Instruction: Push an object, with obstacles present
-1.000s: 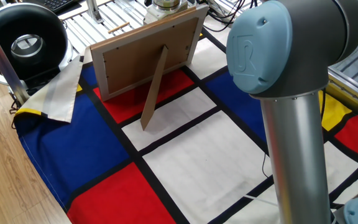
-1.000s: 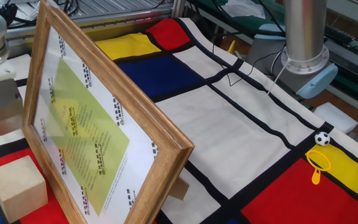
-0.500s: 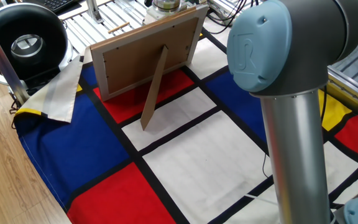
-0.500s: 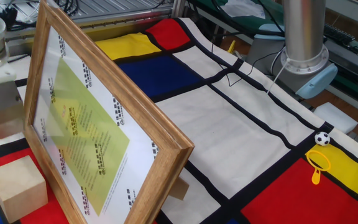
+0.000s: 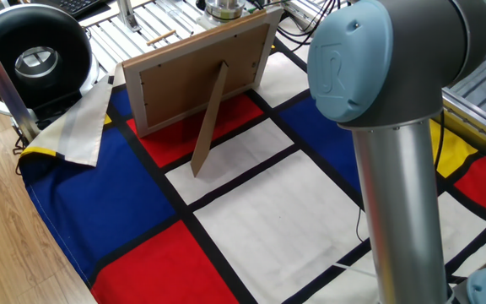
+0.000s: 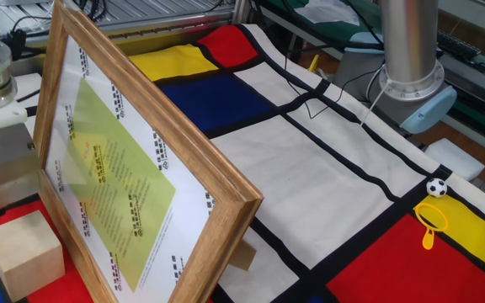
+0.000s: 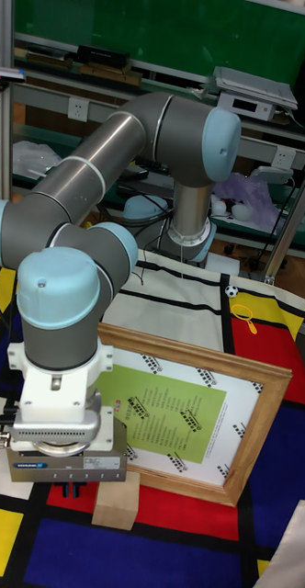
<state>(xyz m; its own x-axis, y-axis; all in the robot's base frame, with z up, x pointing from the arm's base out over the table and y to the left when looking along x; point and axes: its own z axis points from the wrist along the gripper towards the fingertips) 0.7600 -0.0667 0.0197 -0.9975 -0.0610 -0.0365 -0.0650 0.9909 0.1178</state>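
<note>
Pushing my tool [image 7: 74, 478], whose finger state I cannot tell, against the wooden block [image 6: 22, 252] risks toppling the picture frame [image 6: 133, 177] just beside it
</note>
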